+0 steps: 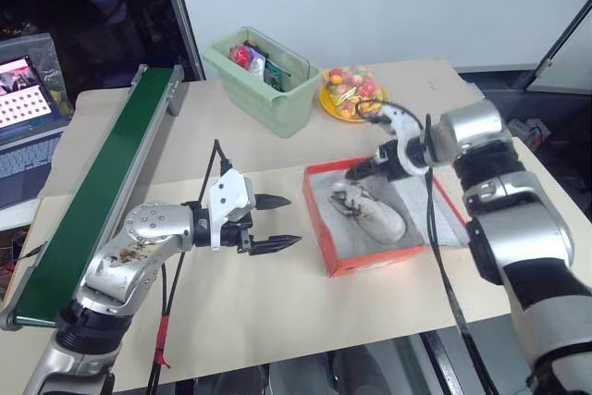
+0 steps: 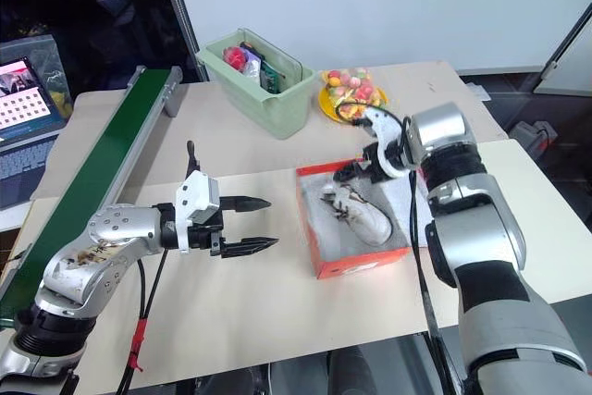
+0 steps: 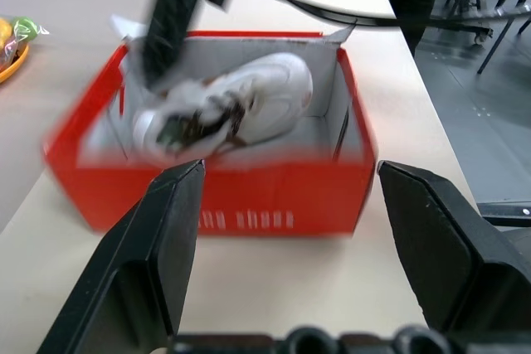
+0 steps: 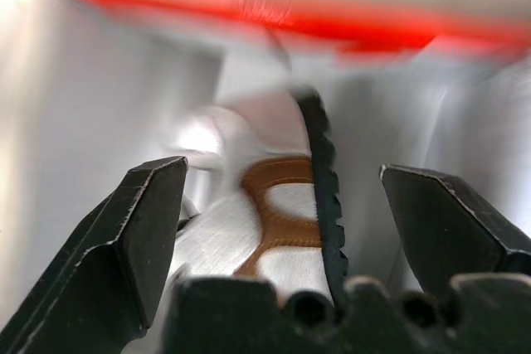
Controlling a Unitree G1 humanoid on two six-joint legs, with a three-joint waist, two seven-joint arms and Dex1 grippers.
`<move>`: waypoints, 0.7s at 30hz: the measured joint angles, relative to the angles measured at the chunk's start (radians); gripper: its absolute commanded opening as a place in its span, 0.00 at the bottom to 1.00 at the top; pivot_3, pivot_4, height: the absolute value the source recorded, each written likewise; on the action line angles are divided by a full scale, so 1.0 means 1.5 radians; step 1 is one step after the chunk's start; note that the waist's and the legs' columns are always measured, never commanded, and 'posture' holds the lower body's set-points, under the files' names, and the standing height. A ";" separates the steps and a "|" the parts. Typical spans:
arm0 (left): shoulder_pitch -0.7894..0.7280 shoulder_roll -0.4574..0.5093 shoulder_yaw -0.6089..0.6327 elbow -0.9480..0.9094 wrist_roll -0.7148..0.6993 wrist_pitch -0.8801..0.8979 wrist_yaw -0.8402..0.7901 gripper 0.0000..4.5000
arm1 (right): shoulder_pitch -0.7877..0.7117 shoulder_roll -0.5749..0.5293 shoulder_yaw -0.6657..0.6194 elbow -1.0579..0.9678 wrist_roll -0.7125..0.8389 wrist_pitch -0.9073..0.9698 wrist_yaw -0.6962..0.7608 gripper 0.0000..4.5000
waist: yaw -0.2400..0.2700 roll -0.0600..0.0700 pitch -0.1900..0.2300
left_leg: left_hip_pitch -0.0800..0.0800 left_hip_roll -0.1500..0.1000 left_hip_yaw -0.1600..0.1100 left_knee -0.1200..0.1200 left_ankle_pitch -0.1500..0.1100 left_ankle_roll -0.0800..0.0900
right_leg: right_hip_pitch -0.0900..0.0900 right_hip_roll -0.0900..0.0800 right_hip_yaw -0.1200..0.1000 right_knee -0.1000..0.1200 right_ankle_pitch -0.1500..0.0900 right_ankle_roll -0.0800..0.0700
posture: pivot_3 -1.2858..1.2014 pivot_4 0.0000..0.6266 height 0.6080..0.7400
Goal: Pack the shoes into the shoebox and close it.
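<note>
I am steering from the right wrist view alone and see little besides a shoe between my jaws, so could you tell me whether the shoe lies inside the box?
Observer: Yes, the shoe lies on its side inside the red box.
Operator: Is my right gripper holding it?
Observer: No, the right gripper hangs open just above the shoe.
Operator: And the left one?
Observer: The left gripper is open, beside the box, pointing at it.

Matt cardboard shoebox (image 1: 370, 261) (white inside)
</note>
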 measured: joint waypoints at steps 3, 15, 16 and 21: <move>-0.003 0.000 0.000 0.002 0.002 -0.008 -0.003 0.79 | -0.020 0.000 -0.016 -0.047 0.002 0.026 -0.002 1.00 | 0.002 0.000 0.000 | 0.000 0.000 0.000 0.000 0.000 0.000 | 0.000 0.000 0.000 0.000 0.000 0.000 | 0.52 0.24 1.00; -0.062 -0.134 0.095 0.141 0.098 -0.028 0.275 0.79 | 0.189 0.029 -0.165 -0.531 0.053 -0.035 -0.104 1.00 | 0.006 -0.001 -0.001 | 0.000 0.000 -0.002 0.000 0.000 0.000 | 0.001 0.000 -0.002 0.001 0.000 0.000 | 0.52 0.24 1.00; -0.066 -0.145 0.120 0.163 0.120 -0.029 0.332 0.79 | 0.264 0.031 -0.161 -0.624 0.048 -0.076 -0.119 1.00 | 0.006 -0.002 -0.002 | 0.000 0.000 -0.003 0.000 0.000 0.000 | 0.001 0.000 -0.002 0.000 0.000 0.000 | 0.52 0.24 1.00; -0.033 -0.160 0.233 0.204 0.193 -0.030 0.511 0.79 | 0.527 0.035 -0.071 -0.838 -0.017 -0.184 -0.202 1.00 | 0.001 -0.002 -0.002 | -0.002 -0.002 -0.002 0.000 0.001 -0.002 | -0.006 -0.003 0.002 0.005 0.000 0.000 | 0.52 0.24 1.00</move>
